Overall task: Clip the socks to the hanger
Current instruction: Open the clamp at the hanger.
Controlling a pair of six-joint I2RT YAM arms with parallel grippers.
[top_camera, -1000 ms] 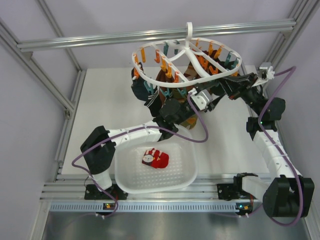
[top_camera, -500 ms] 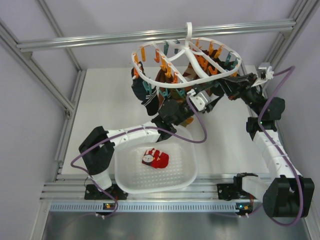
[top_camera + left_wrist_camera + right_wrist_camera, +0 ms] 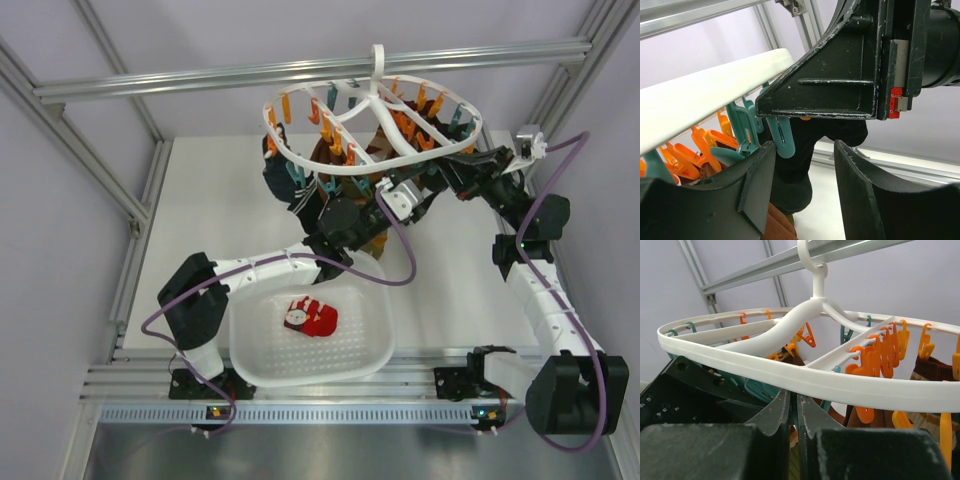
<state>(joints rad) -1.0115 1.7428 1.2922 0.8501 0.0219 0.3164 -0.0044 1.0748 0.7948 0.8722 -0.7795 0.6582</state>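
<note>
Top view: hanger (image 3: 378, 95) hangs by its hook from the aluminium crossbar (image 3: 200, 82), above the far half of the surface (image 3: 220, 220). Orange and teal clips dangle all round its ring. A dark sock (image 3: 287, 186) hangs under the left side of the ring; brown striped fabric shows under the centre.

One red sock (image 3: 312, 317) lies bunched in the white perforated basket (image 3: 350, 348), patterned patch up. The basket sits at the near edge, between the two arm bases. Sock is well apart from both claws and from the hanger.

Left claw (image 3: 805, 155): raised beneath the front of the ring, fingers spread, nothing gripped. Left wrist view: a teal clip (image 3: 782, 137) hangs just above the gap, dark fabric behind it, and the black body of the right arm's wrist close overhead.

Right claw (image 3: 794, 401): reaches in from the right, just below the ring's near rim. Fingers pressed nearly together, only a thin slit between. Possibly something teal is nipped there, but the wrist view is too cramped to confirm.
</note>
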